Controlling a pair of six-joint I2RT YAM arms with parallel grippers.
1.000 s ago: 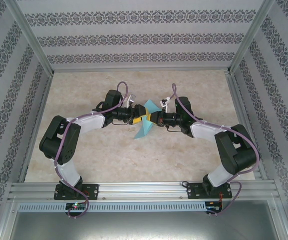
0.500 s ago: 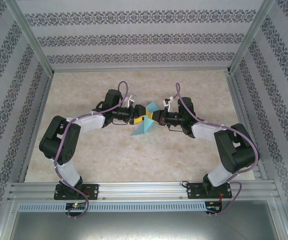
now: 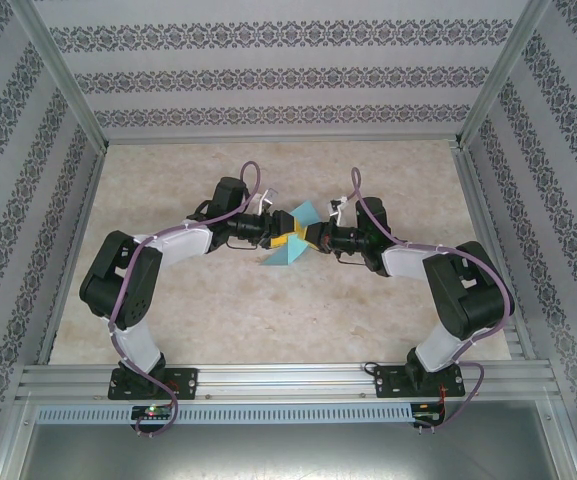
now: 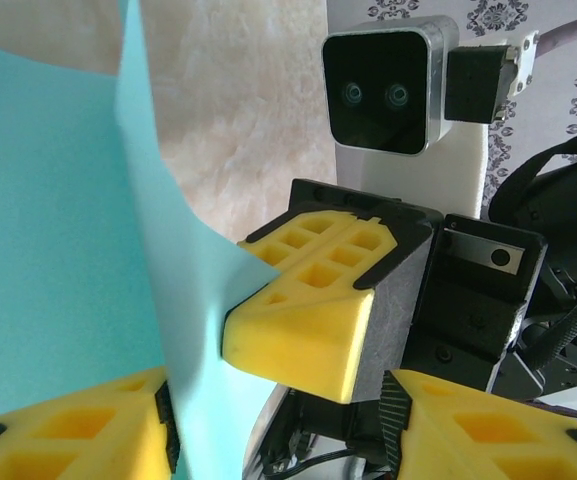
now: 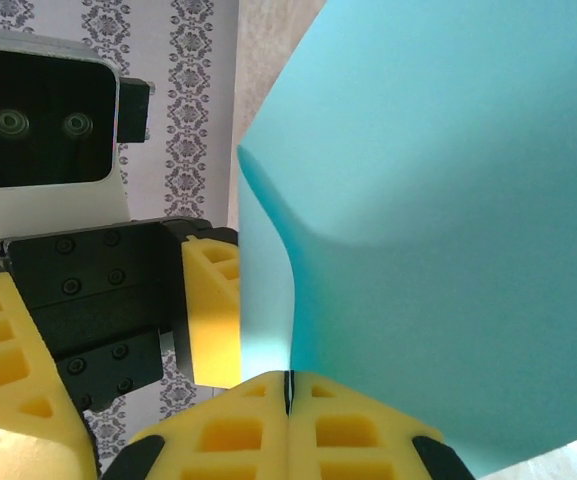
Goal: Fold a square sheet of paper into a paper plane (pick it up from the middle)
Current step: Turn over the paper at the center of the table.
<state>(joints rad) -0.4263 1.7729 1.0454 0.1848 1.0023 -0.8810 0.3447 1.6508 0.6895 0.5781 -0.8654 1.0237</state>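
Where the right gripper (image 5: 288, 385) appears in its own wrist view, we find its two yellow fingers (image 5: 368, 430) pressed together with no gap, clenched on an edge of the square sheet of paper (image 5: 438, 220). From that seam the turquoise sheet rises and bows into a soft curve rather than lying flat.

In the left wrist view, the left gripper (image 4: 278, 425) has its jaws parted: one yellow finger sits at the lower left of the view and the other at the lower right, well apart. We see the sheet passing down between them and running close beside the lower-left finger. The left jaws do not clamp it. The closed tip of the right gripper also reaches into this gap and meets the paper from the opposite side. Behind it stands the right wrist camera (image 4: 388, 85).

Seen from above, both arms reach inward and the two grippers meet nose to nose over the middle of the table (image 3: 218, 310). The sheet is held there, raised off the surface, with one pale corner pointing toward the arm bases and another toward the back. Patterned walls (image 3: 268, 75) enclose the far side.
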